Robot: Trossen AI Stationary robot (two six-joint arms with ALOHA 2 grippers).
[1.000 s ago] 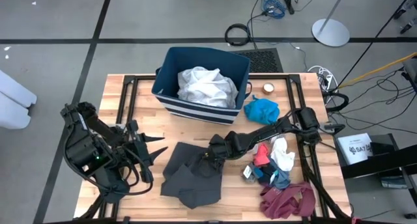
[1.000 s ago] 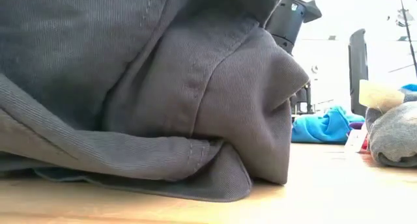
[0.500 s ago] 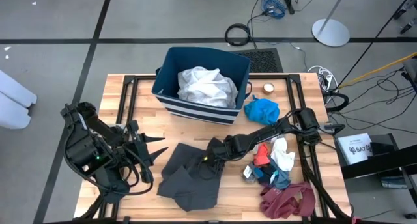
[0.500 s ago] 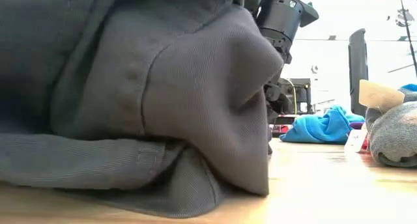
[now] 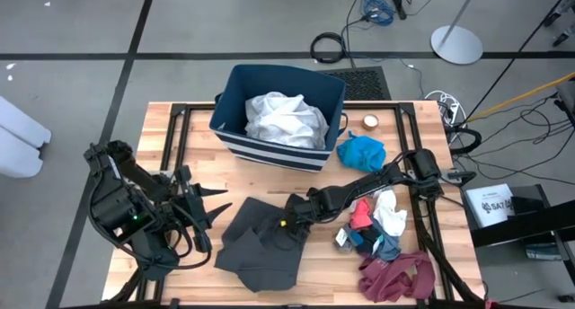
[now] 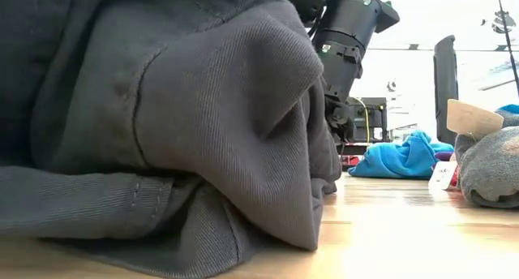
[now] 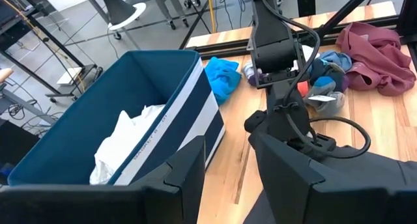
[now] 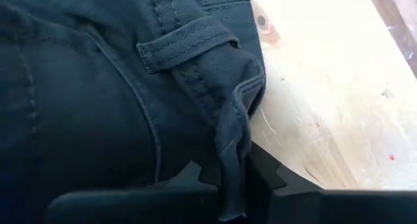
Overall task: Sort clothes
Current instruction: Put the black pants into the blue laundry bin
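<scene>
the right gripper (image 5: 286,221) is clamped on a fold of the dark grey garment (image 5: 260,246) on the table (image 5: 180,156); the left gripper (image 5: 216,206) waits apart, fingers spread.

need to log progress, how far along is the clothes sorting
Done: only a white garment sits in the blue bin. In hand: the right tool is pinched shut on the dark grey garment. Left: the bright blue top and the mixed pile. The left tool waits open.
</scene>
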